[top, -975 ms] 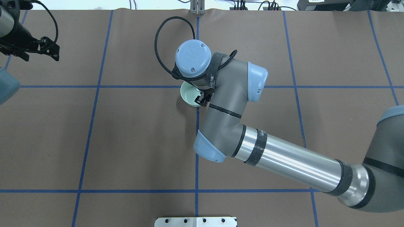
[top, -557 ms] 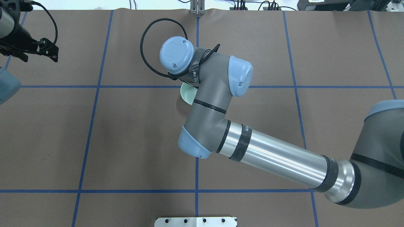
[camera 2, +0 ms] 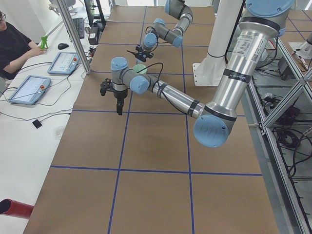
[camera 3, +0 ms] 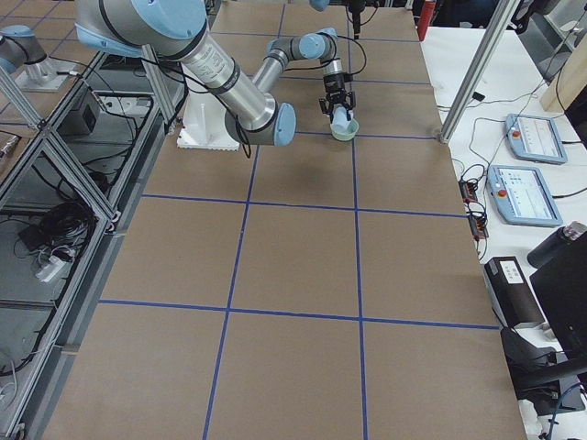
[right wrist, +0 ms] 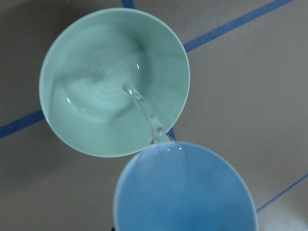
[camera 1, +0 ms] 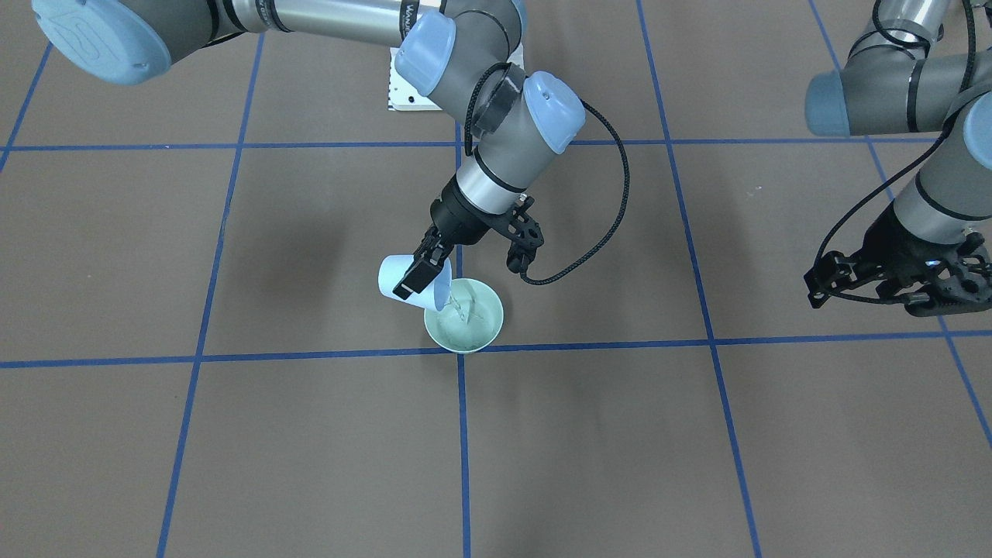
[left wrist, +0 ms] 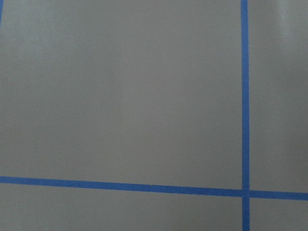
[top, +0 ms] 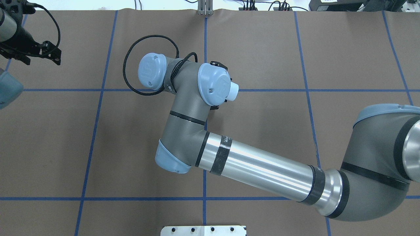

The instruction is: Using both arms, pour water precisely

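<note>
My right gripper (camera 1: pixel 415 285) is shut on the pale blue cup (camera 1: pixel 390 280) and holds it tipped over the mint-green bowl (camera 1: pixel 465 329) at the table's middle. A thin stream of water (camera 1: pixel 459 308) runs from the cup's lip into the bowl. The right wrist view shows the cup (right wrist: pixel 185 192), the stream (right wrist: pixel 142 107) and the bowl (right wrist: pixel 96 96) with glints at its bottom. In the overhead view the right wrist hides the bowl; only the cup's base (top: pixel 233 91) shows. My left gripper (camera 1: pixel 899 288) is open and empty, hovering far to the robot's left (top: pixel 36 54).
The brown table cover carries a blue tape grid (camera 1: pixel 461 434). A white bolted pedestal plate (top: pixel 203 230) sits at the robot's edge. The right arm's black cable (camera 1: pixel 612 209) loops beside the bowl. An operator (camera 2: pixel 14 44) and tablets are beyond the far edge.
My right wrist has turned and swung to the overhead view's left, tipping the cup; it now covers the bowl there. The left gripper has hardly moved.
</note>
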Controlling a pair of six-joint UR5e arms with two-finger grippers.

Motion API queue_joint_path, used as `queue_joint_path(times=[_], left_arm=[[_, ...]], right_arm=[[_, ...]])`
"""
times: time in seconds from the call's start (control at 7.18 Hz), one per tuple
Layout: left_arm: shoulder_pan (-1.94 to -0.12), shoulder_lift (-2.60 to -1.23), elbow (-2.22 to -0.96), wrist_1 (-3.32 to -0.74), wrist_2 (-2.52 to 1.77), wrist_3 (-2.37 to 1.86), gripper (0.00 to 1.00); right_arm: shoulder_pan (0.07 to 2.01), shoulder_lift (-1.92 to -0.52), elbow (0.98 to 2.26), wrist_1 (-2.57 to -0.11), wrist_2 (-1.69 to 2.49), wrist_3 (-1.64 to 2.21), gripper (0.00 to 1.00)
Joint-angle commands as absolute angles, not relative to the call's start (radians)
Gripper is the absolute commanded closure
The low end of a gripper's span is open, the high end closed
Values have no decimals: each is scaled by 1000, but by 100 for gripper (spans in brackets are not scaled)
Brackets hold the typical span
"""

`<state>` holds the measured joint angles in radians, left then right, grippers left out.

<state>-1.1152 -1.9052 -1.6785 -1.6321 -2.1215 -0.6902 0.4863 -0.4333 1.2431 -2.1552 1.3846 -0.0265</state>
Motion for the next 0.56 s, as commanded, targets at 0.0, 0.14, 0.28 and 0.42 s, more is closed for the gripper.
queue_joint_path(times=[0.0, 0.14, 0.28, 0.42], left_arm=[[-1115, -1905, -1669, -1640, -2123, -690, 0], [-1115, -1905, -1664, -1640, -2123, -690, 0], [-1115, -1905, -1661, -1640, -2123, -690, 0], [-1114, -1905, -1660, -1640, -2123, -692, 0]], right_arm=[[466, -407, 1226, -2230, 1307, -34, 100], [466, -407, 1226, -2233, 1298, -57, 100], [462, -407, 1226, -2243, 1280, -61, 100], [462, -405, 1227, -2253, 1273, -81, 100]])
